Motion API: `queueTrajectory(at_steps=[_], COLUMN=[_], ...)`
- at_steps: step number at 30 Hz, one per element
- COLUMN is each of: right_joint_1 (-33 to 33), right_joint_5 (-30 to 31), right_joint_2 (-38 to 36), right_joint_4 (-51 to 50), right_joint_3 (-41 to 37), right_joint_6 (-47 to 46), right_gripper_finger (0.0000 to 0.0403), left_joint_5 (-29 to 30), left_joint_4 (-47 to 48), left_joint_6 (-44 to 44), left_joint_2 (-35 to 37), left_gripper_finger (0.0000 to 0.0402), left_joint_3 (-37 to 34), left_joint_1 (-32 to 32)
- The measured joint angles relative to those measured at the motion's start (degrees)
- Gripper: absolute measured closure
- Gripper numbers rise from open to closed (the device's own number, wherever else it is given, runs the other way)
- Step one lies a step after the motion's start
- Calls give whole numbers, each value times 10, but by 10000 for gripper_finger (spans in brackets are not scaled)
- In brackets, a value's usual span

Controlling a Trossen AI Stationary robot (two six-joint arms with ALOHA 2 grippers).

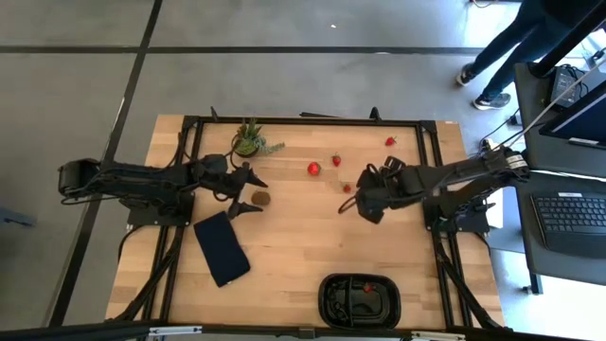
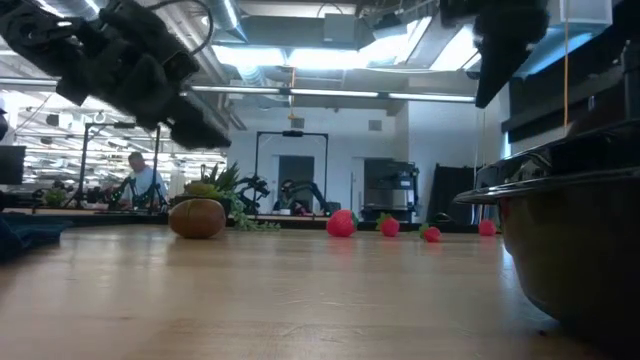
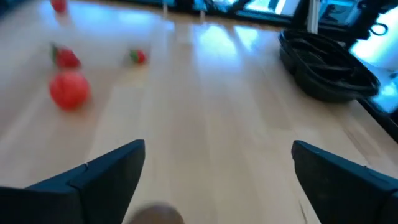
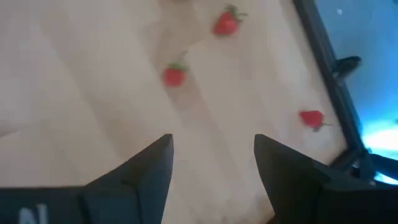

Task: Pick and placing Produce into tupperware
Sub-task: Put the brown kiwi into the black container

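On a wooden table (image 1: 303,256) seen from above: left gripper (image 1: 248,192) with fingers (image 3: 106,177) spread wide and empty, poised just beside and above a brown kiwi-like fruit (image 1: 260,199) lying on the wood, not touching it. Near the table's middle, right gripper (image 1: 352,197) hovering with fingers (image 4: 143,177) parted and nothing between them, a small red strawberry (image 1: 347,188) just beside its tip. Farther back, a larger round red fruit (image 1: 313,169) and another strawberry (image 1: 336,160) close together, a third strawberry (image 1: 390,141) well apart toward the far right corner. At the near edge, black tupperware (image 1: 360,300) with inner compartments, one red piece (image 1: 367,287) lying inside. Between the left arm and the tray, a flat dark navy slab (image 1: 222,248) set at an angle. At the far edge behind the kiwi, a spiky green potted plant (image 1: 249,140). From table height, kiwi (image 2: 197,217) resting in front of the plant, red fruits in a row beyond, tray wall looming at right. Beyond the table's far right corner, a person's legs and shoes (image 1: 488,71) on the floor beside a laptop stand.
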State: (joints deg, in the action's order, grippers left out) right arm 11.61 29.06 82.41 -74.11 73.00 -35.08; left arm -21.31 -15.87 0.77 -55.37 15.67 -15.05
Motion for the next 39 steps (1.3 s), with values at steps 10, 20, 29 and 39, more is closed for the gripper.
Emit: queueTrajectory(at_steps=[10, 20, 29, 39], right_joint_1=[-82, -124, -130, -130], right_joint_5=[4, -49, -53, -54], right_joint_2=[-123, -172, -172, -172], right_joint_4=[230, 350, 354, 355], right_joint_3=[-145, -235, -250, -250], right_joint_6=[115, 178, 182, 181], right_gripper_finger=[176, 176, 176, 176], left_joint_5=[182, 237, 235, 236], left_joint_4=[276, 400, 413, 401], left_joint_6=[-87, -25, 5, 2], left_joint_2=[-5, -65, -183, -244], left_gripper_finger=[4, 9, 10, 10], left_joint_3=[141, 223, 230, 230], left_joint_1=[66, 105, 93, 65])
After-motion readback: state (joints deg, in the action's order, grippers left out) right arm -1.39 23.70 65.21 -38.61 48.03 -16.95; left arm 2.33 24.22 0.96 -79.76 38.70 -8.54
